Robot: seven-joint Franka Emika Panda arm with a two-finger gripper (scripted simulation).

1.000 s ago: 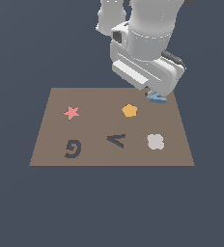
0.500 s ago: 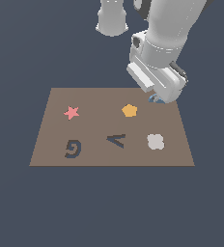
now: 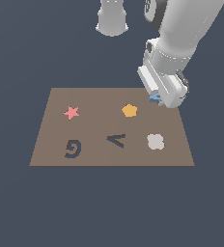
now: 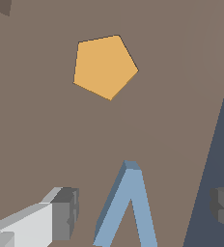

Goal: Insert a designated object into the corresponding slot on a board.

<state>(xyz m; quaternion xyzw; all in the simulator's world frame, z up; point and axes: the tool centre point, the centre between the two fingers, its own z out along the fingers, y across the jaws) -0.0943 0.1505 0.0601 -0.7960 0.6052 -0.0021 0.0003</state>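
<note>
My gripper (image 4: 143,212) is spread wide, its fingers (image 4: 61,214) straddling but not touching the blue chevron piece (image 4: 128,207). This piece lies on the brown board (image 3: 51,140) near its far edge, beside the orange pentagon (image 3: 129,110), apart from the V-shaped slot (image 3: 117,140).

Shapes and recesses spread over the board (image 3: 46,144)

The star (image 3: 71,113) lies toward the exterior view's left, the pentagon (image 3: 129,110) right of it, the chevron piece (image 4: 128,207) beyond between the fingers (image 4: 65,212). Nearer: G recess (image 3: 73,148), chevron slot (image 3: 117,140), lobed piece (image 3: 155,142).
</note>
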